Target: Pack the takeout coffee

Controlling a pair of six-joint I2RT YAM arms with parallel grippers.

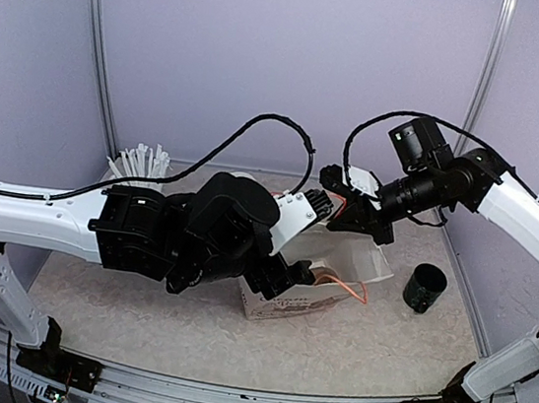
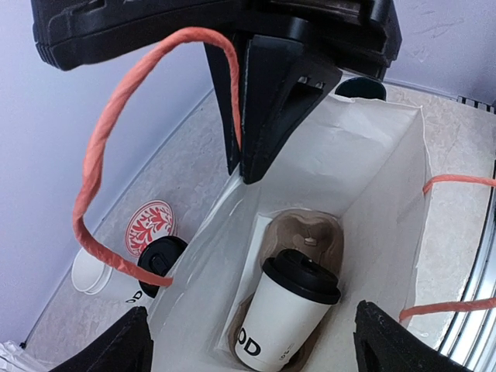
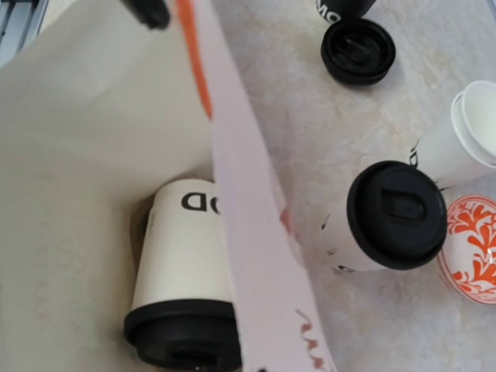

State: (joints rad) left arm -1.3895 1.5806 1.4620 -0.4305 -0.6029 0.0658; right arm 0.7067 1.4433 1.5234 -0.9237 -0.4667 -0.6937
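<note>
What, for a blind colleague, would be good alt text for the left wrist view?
Looking down into an open white paper bag, where one white cup with a black lid sits in a brown cardboard carrier. A second lidded cup stands on the table outside, left of the bag. Above, the right arm's fingers pinch the bag's top rim, beside the orange handle.

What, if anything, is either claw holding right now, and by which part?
The right claw pinches the white paper bag by its top rim, beside the orange handle. The left claw is open over the bag, holding nothing.
</note>
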